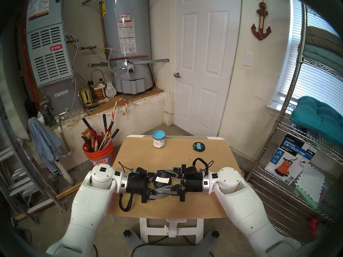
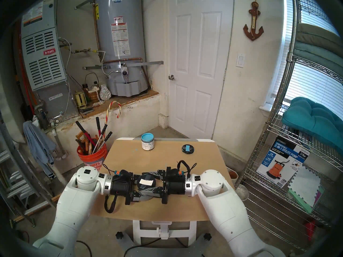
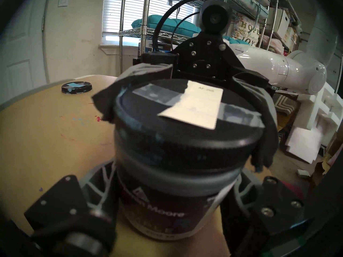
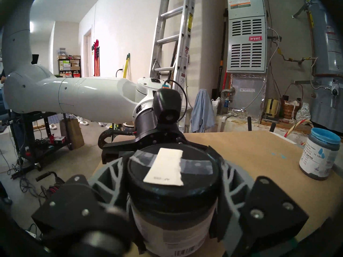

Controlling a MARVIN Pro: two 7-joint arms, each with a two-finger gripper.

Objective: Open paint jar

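Note:
The paint jar (image 1: 163,179) stands at the near middle of the tan table (image 1: 167,158), with its black lid (image 3: 185,121), marked by a white tape strip, seated on it. My left gripper (image 3: 170,186) is shut on the jar's labelled body below the lid. My right gripper (image 4: 172,176) comes from the opposite side and is shut around the lid's rim. Its grey fingers (image 3: 323,132) wrap both sides of the lid. The paint inside is hidden.
An open jar of light-blue paint (image 1: 158,139) stands at the table's far edge, and a loose black lid with blue tape (image 1: 199,146) lies far right. An orange bucket of tools (image 1: 98,152) stands left of the table and a wire shelf (image 1: 297,158) to its right.

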